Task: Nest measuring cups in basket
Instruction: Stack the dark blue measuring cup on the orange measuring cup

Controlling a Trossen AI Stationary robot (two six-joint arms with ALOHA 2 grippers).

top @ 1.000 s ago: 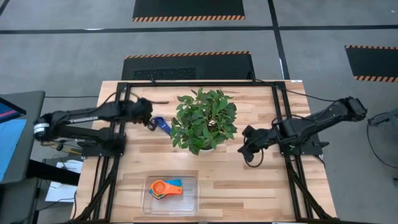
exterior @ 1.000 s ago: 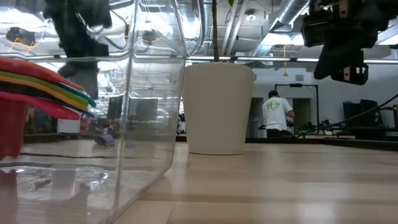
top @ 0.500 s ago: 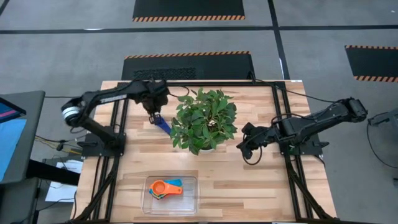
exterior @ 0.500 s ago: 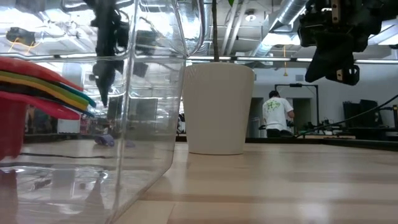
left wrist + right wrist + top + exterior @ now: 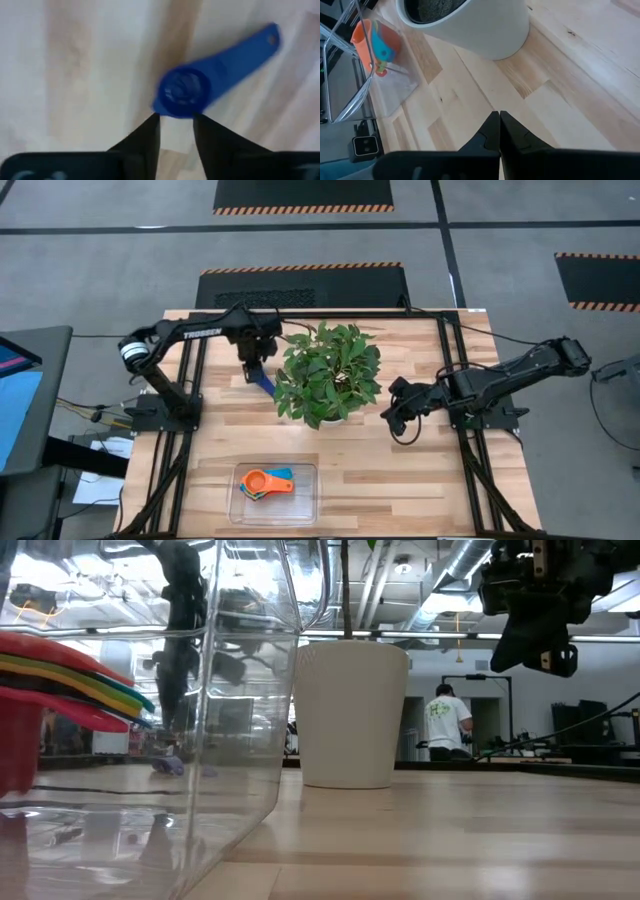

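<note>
A dark blue measuring cup (image 5: 190,90) lies on the table just left of the plant, bowl on the wood (image 5: 263,380). My left gripper (image 5: 176,125) hangs over it, pointing down, fingers slightly open and standing at the rim of its bowl (image 5: 254,368); I see no touch. The clear basket (image 5: 300,505) near the front edge holds the nested cups, orange on top (image 5: 265,481). My right gripper (image 5: 499,131) (image 5: 397,420) waits shut right of the plant, above the table.
A leafy potted plant (image 5: 328,372) in a white pot (image 5: 350,715) stands mid-table between the arms. Bare wood lies between the pot and the basket (image 5: 390,85). A person stands far back in the room (image 5: 440,720).
My left gripper has swung from the table's left side toward the far edge and a little right, rolled, and tipped to point straight down over the blue cup. The cup has stayed where it lay.
</note>
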